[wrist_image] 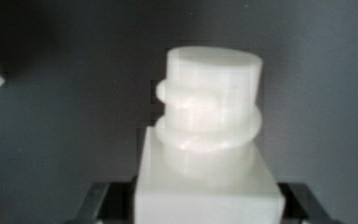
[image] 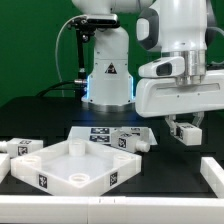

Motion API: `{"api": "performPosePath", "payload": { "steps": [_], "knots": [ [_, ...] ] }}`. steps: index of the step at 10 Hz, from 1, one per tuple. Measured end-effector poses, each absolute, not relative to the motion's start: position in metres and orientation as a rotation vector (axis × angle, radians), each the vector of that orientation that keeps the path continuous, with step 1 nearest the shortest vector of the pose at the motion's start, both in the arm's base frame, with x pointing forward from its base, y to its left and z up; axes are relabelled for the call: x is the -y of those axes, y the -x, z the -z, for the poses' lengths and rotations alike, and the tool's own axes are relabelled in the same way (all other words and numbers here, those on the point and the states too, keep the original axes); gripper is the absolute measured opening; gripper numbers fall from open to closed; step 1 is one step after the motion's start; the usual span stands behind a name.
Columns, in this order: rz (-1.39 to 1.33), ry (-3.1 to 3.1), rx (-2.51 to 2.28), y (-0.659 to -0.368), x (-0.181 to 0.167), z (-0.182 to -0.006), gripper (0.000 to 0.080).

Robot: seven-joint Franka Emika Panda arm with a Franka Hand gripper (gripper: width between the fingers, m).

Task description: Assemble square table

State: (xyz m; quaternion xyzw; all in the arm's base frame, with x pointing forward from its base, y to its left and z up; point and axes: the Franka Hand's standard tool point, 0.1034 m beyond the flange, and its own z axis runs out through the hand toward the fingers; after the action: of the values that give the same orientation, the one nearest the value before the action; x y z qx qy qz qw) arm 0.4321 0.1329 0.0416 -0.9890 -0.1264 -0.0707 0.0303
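The white square tabletop [image: 72, 166] lies flat on the dark table at the exterior view's lower left, rim up, with tags on its sides. My gripper [image: 187, 130] hangs above the table to the right of it, well clear of it. In the wrist view the gripper [wrist_image: 202, 206] is shut on a white table leg [wrist_image: 211, 110]. The dark fingers [wrist_image: 112, 202] press on the leg's square block end, and its round threaded end points away from the camera. Another leg [image: 140, 141] lies by the tabletop's far right corner.
The marker board [image: 103, 131] lies flat just behind the tabletop. One more white leg rests at the exterior view's left edge. A white bar [image: 211, 174] borders the table on the right. The robot's base [image: 107, 72] stands at the back.
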Motion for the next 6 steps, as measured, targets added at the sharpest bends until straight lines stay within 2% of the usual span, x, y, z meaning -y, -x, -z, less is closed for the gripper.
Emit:
{"api": "performPosePath", "payload": {
  "steps": [6],
  "knots": [
    [0.212, 3.051, 0.2, -0.4, -0.128, -0.011, 0.0286]
  ]
}}
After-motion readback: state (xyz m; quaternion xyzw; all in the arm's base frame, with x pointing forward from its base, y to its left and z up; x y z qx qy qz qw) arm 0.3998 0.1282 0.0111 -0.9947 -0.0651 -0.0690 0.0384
